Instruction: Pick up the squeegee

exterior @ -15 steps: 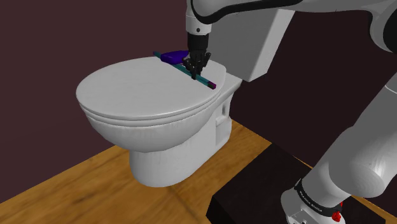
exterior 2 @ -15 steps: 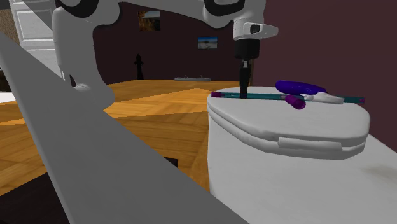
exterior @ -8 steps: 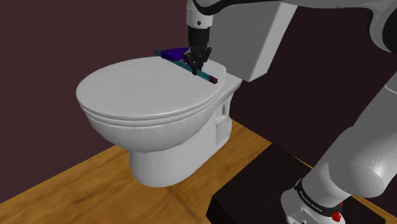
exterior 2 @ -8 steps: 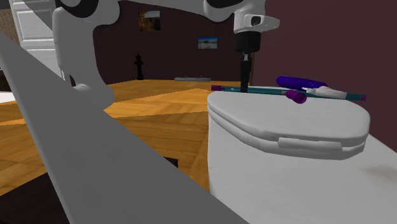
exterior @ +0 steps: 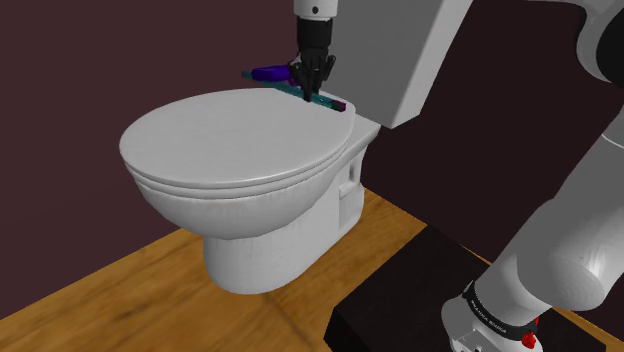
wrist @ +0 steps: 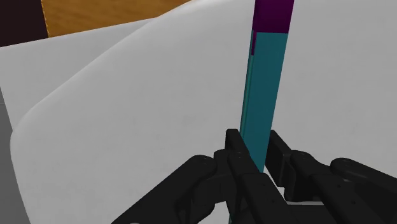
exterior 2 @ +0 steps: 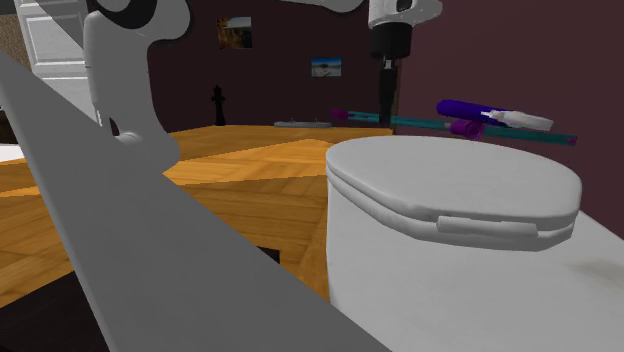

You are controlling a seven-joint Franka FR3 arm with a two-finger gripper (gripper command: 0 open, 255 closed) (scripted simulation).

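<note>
Grip is made: the hand (wrist: 256, 151) is pinched narrow on the squeegee (wrist: 264, 83), its two black fingers clasping the teal bar from either side, with the bar running straight out ahead of them to a purple end cap.

The step in hand looks like the lift. In the second exterior view the squeegee hangs in the air with a plain gap between it and the white toilet lid (exterior 2: 450, 185) beneath, touching nothing but the fingers. The hand holds it close to one end of the bar; the purple handle (exterior 2: 465, 108) and most of the bar's length stick out to that view's right, away from the hand.

That makes the load lopsided, so I judge the next move calls for a straight, steady rise with the pinch kept firm, lest the long free end swing down or twist between the fingers.

In the shoulder view the held squeegee sits over the back edge of the lid, just in front of the white cistern (exterior: 415, 60). Beyond and below lie the wooden floor (exterior: 150, 290) and a dark maroon wall (exterior: 120, 50).
</note>
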